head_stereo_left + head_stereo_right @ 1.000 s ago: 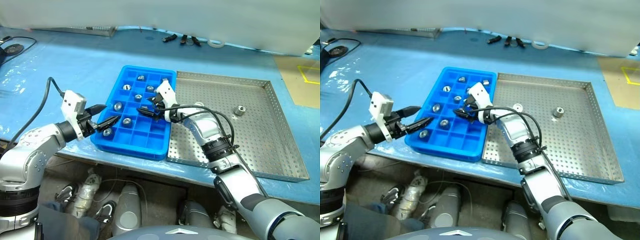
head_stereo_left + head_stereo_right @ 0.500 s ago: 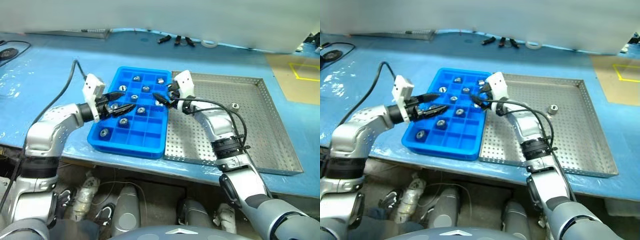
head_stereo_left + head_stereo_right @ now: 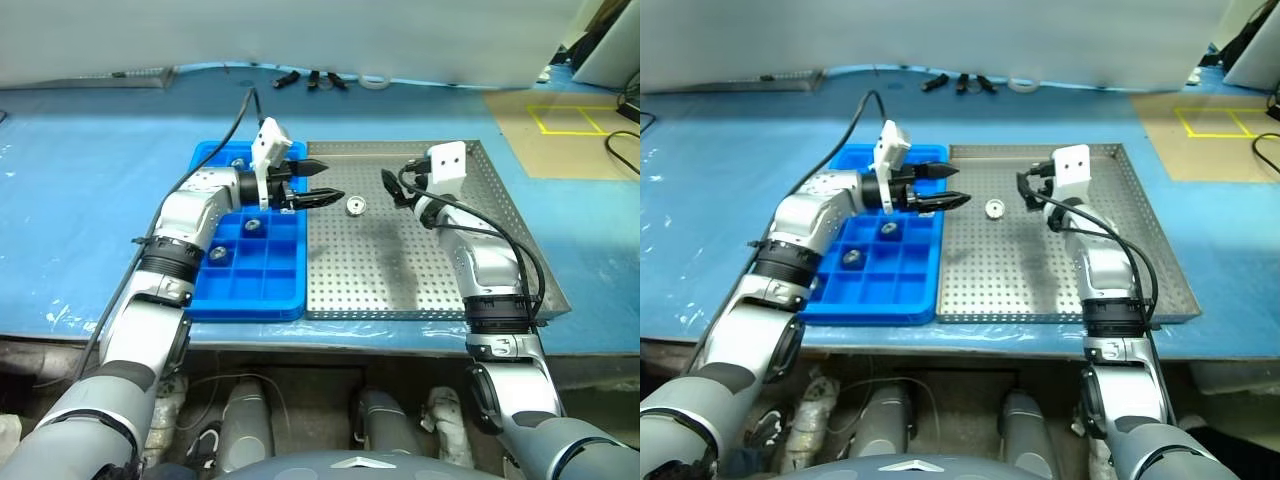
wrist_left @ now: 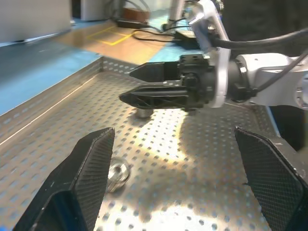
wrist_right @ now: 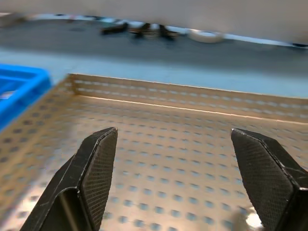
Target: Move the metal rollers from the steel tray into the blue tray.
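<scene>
Both arms swung off bright blue compartmented plastic tray (image 3: 262, 290) toward dull perforated steel tray (image 3: 400, 285), frame centre. Left end effector (image 3: 322, 182) spread, empty, tips just left of small silvery metal roller (image 3: 354, 206). Right end effector (image 3: 394, 186) spread, empty, right of roller. Several rollers sat in blue compartments; judged: next pickup starting.

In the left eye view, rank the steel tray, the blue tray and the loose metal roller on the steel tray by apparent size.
1. steel tray, largest.
2. blue tray, narrower, partly hidden by the left arm.
3. metal roller, by far the smallest.
</scene>
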Controlling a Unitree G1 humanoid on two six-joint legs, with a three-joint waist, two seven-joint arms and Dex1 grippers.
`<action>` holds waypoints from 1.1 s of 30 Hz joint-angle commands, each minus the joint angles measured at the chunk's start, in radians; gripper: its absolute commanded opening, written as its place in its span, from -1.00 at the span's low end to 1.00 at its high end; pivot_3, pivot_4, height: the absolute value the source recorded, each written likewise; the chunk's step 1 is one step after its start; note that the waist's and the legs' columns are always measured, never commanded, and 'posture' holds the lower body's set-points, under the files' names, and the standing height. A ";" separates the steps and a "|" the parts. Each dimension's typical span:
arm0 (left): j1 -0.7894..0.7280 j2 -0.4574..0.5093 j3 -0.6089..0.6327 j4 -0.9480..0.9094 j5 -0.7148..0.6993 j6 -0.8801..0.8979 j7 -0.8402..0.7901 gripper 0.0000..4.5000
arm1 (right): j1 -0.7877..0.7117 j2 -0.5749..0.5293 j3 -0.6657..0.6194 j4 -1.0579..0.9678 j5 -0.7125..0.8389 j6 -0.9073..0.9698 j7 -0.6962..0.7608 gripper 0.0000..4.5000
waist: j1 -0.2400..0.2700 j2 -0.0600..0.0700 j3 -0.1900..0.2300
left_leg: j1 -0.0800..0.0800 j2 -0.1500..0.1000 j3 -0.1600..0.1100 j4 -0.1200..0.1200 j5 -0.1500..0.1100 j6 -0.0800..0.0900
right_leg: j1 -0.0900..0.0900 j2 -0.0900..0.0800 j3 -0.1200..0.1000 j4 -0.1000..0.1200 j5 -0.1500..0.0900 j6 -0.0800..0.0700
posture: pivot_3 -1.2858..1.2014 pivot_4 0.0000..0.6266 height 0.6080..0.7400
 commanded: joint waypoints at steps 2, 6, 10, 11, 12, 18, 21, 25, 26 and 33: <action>-0.056 -0.010 0.011 0.051 0.021 -0.054 -0.046 0.87 | -0.038 -0.003 -0.051 0.129 -0.011 -0.106 -0.068 0.76 | -0.015 0.000 0.000 | 0.000 0.000 0.000 0.000 -0.001 0.001 | 0.000 0.000 0.000 0.000 0.000 0.000 | -0.18 -0.52 1.00; -0.068 -0.013 0.018 0.076 0.035 -0.069 -0.065 0.87 | -0.094 0.006 -0.076 0.322 -0.012 -0.212 -0.120 0.76 | -0.023 0.000 0.000 | 0.000 0.000 0.001 0.002 -0.002 0.005 | 0.000 0.000 0.001 0.000 -0.001 -0.001 | -0.17 -0.52 1.00; -0.061 -0.001 0.025 0.062 0.041 -0.063 -0.068 0.87 | -0.174 0.023 -0.070 0.505 -0.022 -0.337 -0.147 0.99 | -0.021 0.000 0.000 | 0.000 0.000 0.001 0.005 -0.003 0.009 | 0.001 -0.001 0.000 0.000 -0.002 -0.004 | -0.15 -0.52 1.00; -0.055 0.001 0.026 0.052 0.042 -0.058 -0.066 0.87 | -0.200 0.021 -0.066 0.564 -0.037 -0.359 -0.174 0.99 | -0.021 0.000 0.000 | 0.000 0.000 0.001 0.006 -0.004 0.011 | 0.002 -0.001 0.000 0.000 -0.002 -0.004 | -0.15 -0.52 1.00; -0.047 0.004 0.026 0.041 0.043 -0.053 -0.065 0.87 | -0.224 0.016 -0.063 0.623 -0.053 -0.376 -0.207 0.99 | -0.019 0.000 0.000 | 0.000 0.000 0.002 0.008 -0.005 0.011 | 0.002 -0.001 0.000 0.000 -0.002 -0.004 | -0.14 -0.52 1.00; 0.006 0.020 0.026 -0.045 0.038 -0.013 -0.046 0.87 | -0.295 -0.013 -0.066 0.855 -0.083 -0.465 -0.301 0.99 | -0.008 0.000 0.000 | -0.002 0.001 0.002 0.011 -0.007 0.015 | 0.003 -0.002 -0.001 0.000 -0.002 -0.005 | -0.11 -0.52 1.00; 0.024 0.029 0.029 -0.075 0.034 0.004 -0.040 0.87 | -0.304 -0.016 -0.069 0.897 -0.083 -0.490 -0.312 0.99 | -0.008 0.000 0.000 | -0.005 0.001 0.002 0.014 -0.008 0.017 | 0.003 -0.002 -0.001 0.000 -0.002 -0.004 | -0.11 -0.52 1.00; 0.039 0.037 0.029 -0.101 0.031 0.022 -0.033 0.87 | -0.306 -0.004 -0.061 0.919 -0.081 -0.505 -0.299 0.99 | -0.011 0.000 0.000 | -0.005 0.001 0.002 0.016 -0.008 0.017 | 0.003 -0.003 -0.002 0.000 -0.002 -0.004 | -0.10 -0.52 1.00; 0.040 0.037 0.029 -0.102 0.031 0.024 -0.033 0.87 | -0.306 0.001 -0.062 0.921 -0.078 -0.508 -0.296 0.99 | -0.011 0.000 0.000 | -0.005 0.001 0.002 0.016 -0.008 0.017 | 0.003 -0.003 -0.001 0.000 -0.002 -0.004 | -0.11 -0.52 1.00; 0.037 0.036 0.026 -0.108 0.034 0.034 -0.028 0.87 | -0.300 0.026 -0.078 0.902 -0.049 -0.526 -0.254 0.59 | -0.012 0.000 0.000 | -0.005 0.001 0.002 0.016 -0.008 0.017 | 0.003 -0.003 -0.001 0.001 -0.002 -0.004 | -0.11 -0.52 1.00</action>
